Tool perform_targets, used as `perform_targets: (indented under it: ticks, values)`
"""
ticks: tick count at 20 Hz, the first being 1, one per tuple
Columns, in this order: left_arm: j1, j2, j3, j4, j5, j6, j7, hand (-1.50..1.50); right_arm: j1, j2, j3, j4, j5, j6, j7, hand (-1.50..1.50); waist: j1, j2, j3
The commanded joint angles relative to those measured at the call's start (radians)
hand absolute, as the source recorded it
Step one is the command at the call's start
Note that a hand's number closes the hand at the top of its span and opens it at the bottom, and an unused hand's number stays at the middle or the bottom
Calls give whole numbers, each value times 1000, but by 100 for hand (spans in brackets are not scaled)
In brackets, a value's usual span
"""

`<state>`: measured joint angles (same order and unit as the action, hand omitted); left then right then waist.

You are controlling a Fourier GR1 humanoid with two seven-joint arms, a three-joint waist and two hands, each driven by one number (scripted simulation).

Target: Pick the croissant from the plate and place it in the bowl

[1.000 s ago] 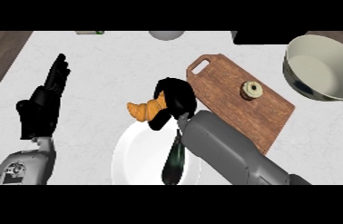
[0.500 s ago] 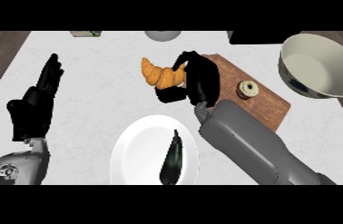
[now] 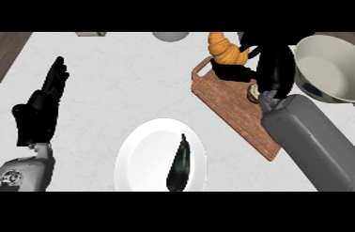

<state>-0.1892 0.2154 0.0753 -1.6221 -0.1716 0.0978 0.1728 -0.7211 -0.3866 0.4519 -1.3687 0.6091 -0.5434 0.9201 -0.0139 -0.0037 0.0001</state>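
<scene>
The right hand (image 3: pixel 273 69) is carrying the croissant (image 3: pixel 225 49) farther from the plate (image 3: pixel 132 151), fingers curled round it, with the bowl (image 3: pixel 334 62) just to its right; the left hand (image 3: pixel 40 111) is resting open.

Near the front edge of the counter (image 3: pixel 125 76), at the middle: plate (image 3: pixel 139 153), with a long vegetable (image 3: pixel 179 164) lying on its right half, lengthwise front to back. Behind and right of the plate, apart from it: cutting board (image 3: pixel 225 104), set at a slant, handle end toward the far edge. At the far right corner, near the board: bowl (image 3: pixel 340 52). On the board, partly hidden by the right forearm: small round item (image 3: pixel 254 92). Over the board's far end, left of the bowl: croissant (image 3: pixel 225 50), clasped in the right hand (image 3: pixel 272 64). At the far edge, middle: round object (image 3: pixel 170 35); further left, small item (image 3: pixel 90 34). By the left edge, well apart from the plate: left hand (image 3: pixel 40 111), fingers straight.
</scene>
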Motion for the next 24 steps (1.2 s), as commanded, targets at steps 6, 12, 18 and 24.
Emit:
perform_targets:
  ticks: [6, 12, 18, 24]
  values:
    - [-15, -39, -43, -10, -34, 13, 5, 0, 93, -128, -269, 150, -124, -81, -315, 150, 20, 7, 1]
    - [-11, -37, -30, -34, -30, 15, 21, 0, 145, -188, -399, 353, -191, -123, -595, 150, 27, 9, 1]
    - [-64, -28, -29, -4, -37, 4, 39, 0, 40, -255, -414, 651, -75, -142, -650, 150, 41, 14, 1]
    - [-60, -60, -65, -11, -47, 5, 19, 0, -40, -303, -525, 947, -120, -190, -876, 150, 70, 26, 4]
